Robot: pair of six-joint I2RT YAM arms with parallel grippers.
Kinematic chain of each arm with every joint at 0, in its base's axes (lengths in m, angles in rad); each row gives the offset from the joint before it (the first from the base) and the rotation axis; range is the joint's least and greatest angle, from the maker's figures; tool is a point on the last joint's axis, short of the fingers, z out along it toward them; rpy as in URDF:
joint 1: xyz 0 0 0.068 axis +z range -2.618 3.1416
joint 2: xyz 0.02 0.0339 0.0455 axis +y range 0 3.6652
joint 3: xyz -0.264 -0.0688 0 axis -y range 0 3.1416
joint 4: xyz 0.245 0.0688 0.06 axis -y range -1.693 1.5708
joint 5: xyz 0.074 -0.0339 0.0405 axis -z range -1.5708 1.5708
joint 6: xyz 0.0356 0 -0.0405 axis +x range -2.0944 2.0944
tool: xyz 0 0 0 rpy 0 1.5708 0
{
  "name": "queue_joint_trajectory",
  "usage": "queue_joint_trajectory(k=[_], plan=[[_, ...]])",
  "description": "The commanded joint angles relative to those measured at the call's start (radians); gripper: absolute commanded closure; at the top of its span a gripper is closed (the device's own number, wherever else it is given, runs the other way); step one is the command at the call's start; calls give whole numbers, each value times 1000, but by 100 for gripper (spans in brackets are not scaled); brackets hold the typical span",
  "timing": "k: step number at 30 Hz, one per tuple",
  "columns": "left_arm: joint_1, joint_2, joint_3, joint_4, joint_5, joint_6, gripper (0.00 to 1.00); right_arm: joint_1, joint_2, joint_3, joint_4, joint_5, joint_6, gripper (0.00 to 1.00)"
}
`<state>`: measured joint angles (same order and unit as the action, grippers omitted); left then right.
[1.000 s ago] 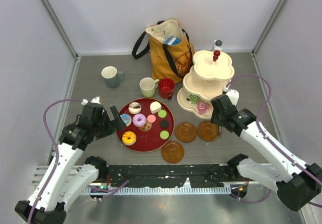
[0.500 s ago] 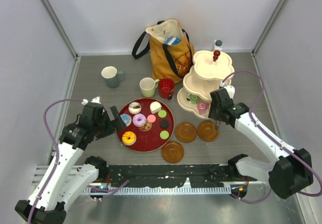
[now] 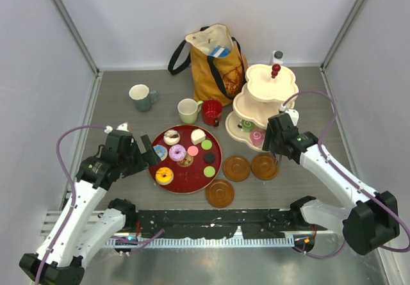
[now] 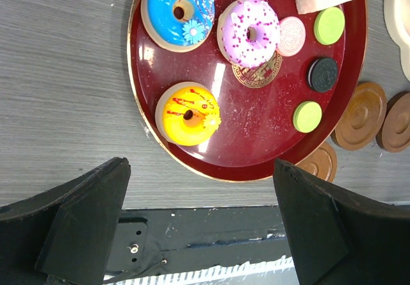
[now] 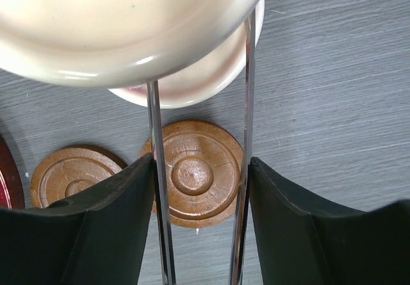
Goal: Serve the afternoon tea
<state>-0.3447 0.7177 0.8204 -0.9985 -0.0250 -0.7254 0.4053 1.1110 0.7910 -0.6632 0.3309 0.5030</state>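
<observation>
Hovering at the near-left rim of the round red tray, the left gripper has its jaws spread wide with nothing between them. A yellow donut lies just ahead of these jaws. A blue donut and a pink sprinkled donut sit beyond it, and two green macarons and a black one lie ahead to the right.

The right gripper hangs by the near edge of the cream three-tier stand, jaws apart and holding a pair of metal tongs. One brown saucer lies on the tabletop directly under the gap. A second saucer is to the jaws' left, and the stand's tiers overhang just ahead. A pink roll cake and a green roll cake rest on the bottom tier, just beside these jaws.

The grey-green mug, pale green mug and red mug stand well apart from both pairs of jaws, near the yellow tote bag.
</observation>
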Motion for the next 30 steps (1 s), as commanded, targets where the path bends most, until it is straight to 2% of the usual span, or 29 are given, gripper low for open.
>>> queue_joint_trajectory(k=[1, 8, 15, 20, 26, 28, 30], plan=[[6, -14, 3, 29, 5, 7, 0, -3, -68, 11, -24, 25, 20, 38], [6, -17, 2, 31, 7, 9, 0, -3, -193, -21, -110, -1, 45, 38], [6, -20, 2, 32, 8, 11, 0, -3, -371, -56, -190, -156, 31, 39], [6, -14, 3, 34, 4, 9, 0, 0, -500, -65, -210, -373, -21, 40], [6, -4, 3, 28, -12, 3, 1, 7, -553, -61, -174, -645, -90, 40], [6, -3, 3, 23, -15, 1, 0, 33, -539, -64, -116, -742, -109, 40], [6, -3, 6, 21, -21, 0, 0, 126, -514, -65, -61, -760, -110, 40]])
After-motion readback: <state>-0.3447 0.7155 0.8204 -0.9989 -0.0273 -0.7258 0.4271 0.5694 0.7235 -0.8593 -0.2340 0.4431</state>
